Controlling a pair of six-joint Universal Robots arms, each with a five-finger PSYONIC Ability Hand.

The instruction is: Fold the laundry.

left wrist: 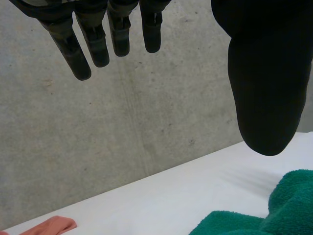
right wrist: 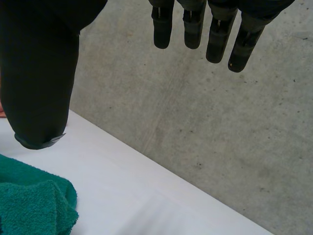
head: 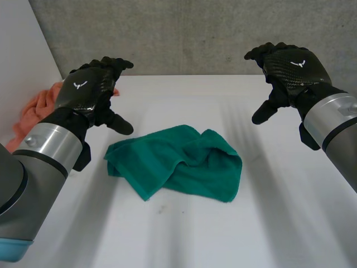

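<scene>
We've got a fuzzy terry-cloth green towel [head: 184, 164] mid-frame, a smooth matt white table [head: 268, 223], and a rough concrete wall [head: 195, 33] up top.

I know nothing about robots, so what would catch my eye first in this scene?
A crumpled green terry towel lies in the middle of the white table. Two black hands hang above the table with open fingers, holding nothing: the left hand by the towel's left side, the right hand further off to its right. A salmon-orange cloth sits bunched at the table's far left edge, behind the left hand.
</scene>
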